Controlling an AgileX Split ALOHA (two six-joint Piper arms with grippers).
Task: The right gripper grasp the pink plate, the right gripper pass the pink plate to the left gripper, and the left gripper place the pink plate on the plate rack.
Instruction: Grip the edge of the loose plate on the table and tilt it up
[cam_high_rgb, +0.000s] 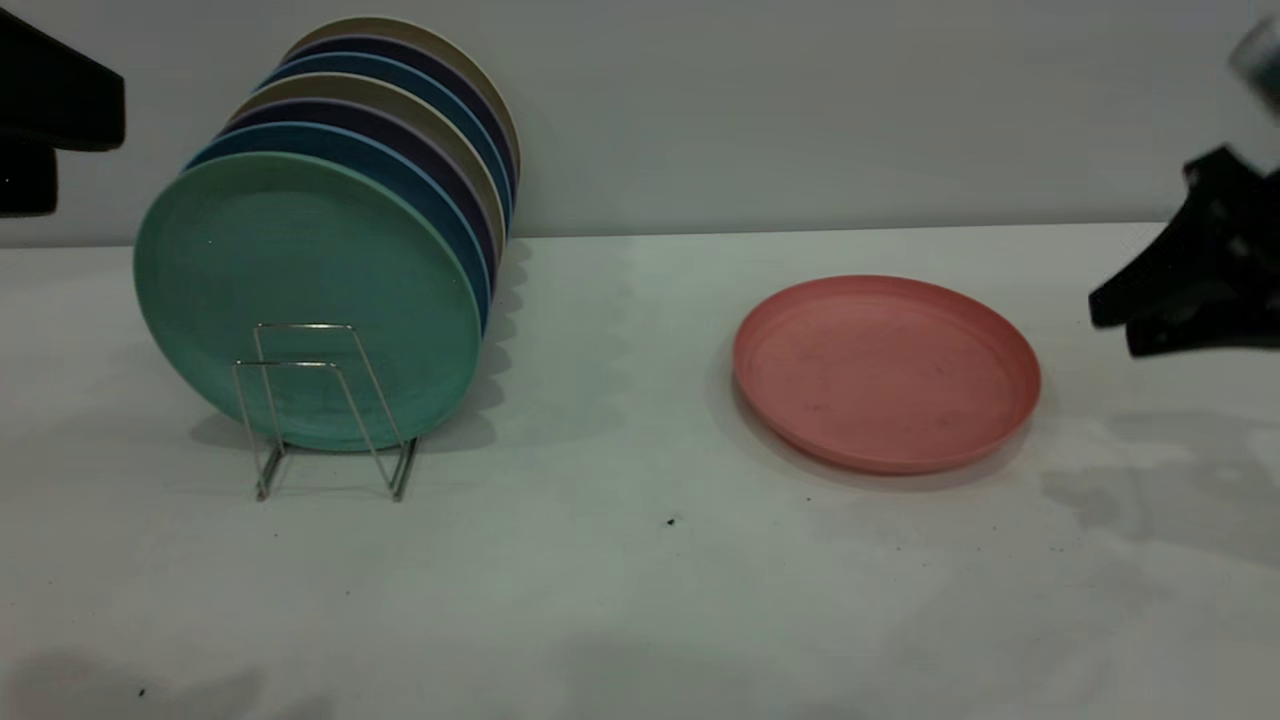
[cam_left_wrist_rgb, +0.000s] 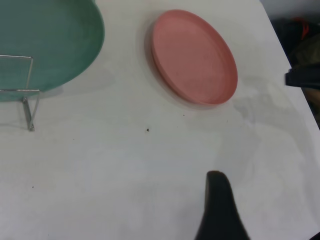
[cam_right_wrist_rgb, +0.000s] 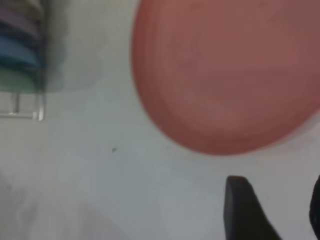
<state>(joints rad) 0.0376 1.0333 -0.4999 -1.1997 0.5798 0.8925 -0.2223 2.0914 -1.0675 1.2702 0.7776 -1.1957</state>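
Note:
The pink plate (cam_high_rgb: 885, 370) lies flat on the white table, right of centre; it also shows in the left wrist view (cam_left_wrist_rgb: 194, 56) and the right wrist view (cam_right_wrist_rgb: 230, 70). My right gripper (cam_high_rgb: 1115, 328) hovers just right of the plate, a little above the table, open and empty; in its wrist view (cam_right_wrist_rgb: 277, 200) the fingers stand apart short of the plate's rim. My left gripper (cam_high_rgb: 40, 120) is high at the far left, above and in front of the plate rack (cam_high_rgb: 320, 410), open and empty (cam_left_wrist_rgb: 267, 210). The wire rack's front loops stand free.
Several plates stand on edge in the rack, a green plate (cam_high_rgb: 305, 300) in front, blue, purple and beige ones behind. The white table (cam_high_rgb: 620, 600) runs to a wall at the back. A small dark speck (cam_high_rgb: 670, 521) lies between the rack and the pink plate.

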